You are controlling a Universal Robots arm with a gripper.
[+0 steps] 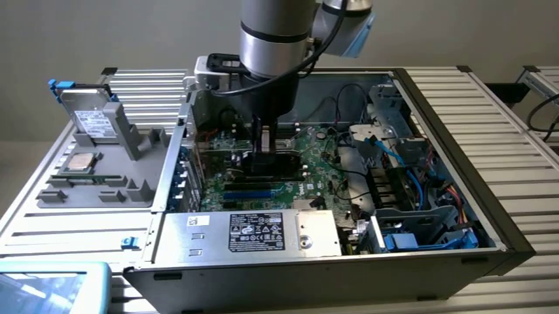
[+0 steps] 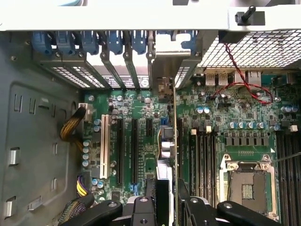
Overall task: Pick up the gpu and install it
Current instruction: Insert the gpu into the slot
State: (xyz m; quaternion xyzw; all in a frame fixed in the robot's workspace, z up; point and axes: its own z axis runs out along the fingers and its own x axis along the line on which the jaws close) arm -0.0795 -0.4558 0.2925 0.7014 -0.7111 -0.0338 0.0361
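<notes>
The gpu (image 2: 170,146) shows edge-on in the wrist view as a thin card standing upright over the green motherboard (image 2: 225,113). Its silver end bracket (image 2: 164,63) is up against the row of rear slot openings. My gripper (image 2: 165,190) is shut on the card, one dark finger on each face. In the exterior view my gripper (image 1: 266,149) reaches down into the open computer case (image 1: 489,216), and the gpu (image 1: 269,165) is a dark slab under it, low over the motherboard (image 1: 310,173). I cannot tell whether the card's edge sits in a slot.
Long black expansion slots (image 2: 120,150) lie beside the card, and an empty CPU socket (image 2: 247,186) on its other side. Blue cables (image 1: 397,147) and a drive cage fill the case on the exterior view's right. A labelled power supply (image 1: 253,232) is in front. A grey tray (image 1: 96,183) holds a drive box (image 1: 91,121).
</notes>
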